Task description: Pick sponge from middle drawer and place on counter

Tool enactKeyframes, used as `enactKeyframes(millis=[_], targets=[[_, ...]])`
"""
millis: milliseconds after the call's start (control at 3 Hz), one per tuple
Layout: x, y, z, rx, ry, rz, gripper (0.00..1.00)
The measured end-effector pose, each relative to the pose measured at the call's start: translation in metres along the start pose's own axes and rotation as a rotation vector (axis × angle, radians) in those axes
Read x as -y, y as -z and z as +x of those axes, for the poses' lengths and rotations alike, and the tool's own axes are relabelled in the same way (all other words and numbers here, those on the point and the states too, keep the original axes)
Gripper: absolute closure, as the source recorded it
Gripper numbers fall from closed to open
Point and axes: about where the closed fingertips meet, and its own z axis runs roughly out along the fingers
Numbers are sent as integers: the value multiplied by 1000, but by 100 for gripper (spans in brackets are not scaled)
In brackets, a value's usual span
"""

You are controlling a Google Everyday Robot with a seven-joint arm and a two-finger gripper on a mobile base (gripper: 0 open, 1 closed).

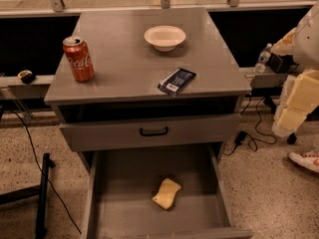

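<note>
Lying in middle drawer (124,205): sponge (166,193), untouched. Gripper (297,106) well right of drawer, apparently empty, fully open. Risk: its descent clipping drawer's side wall.

High front view down onto cabinet (109,132), claw (296,109) at right edge

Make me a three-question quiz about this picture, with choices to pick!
1. Where is the sponge? A on a chair; B in the middle drawer; C on a shelf.
2. How many things sit on the counter? A one; B six; C three.
3. The middle drawer is: A pulled open; B shut; C removed.
Answers: B, it lies on the drawer floor, far from the gripper at the right edge. C, can, bowl and dark packet. A, its inside shows.
</note>
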Motion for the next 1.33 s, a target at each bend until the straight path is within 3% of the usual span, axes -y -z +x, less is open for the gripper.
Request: enactKeyframes(millis=[333,667,1000,1333], targets=[[0,0,0,0,0,0,0],[-13,-33,2,64,-17,-32,0],[-54,-100,-3,222,-34,-113,0],[-72,-152,-1,287,8,-164,0]])
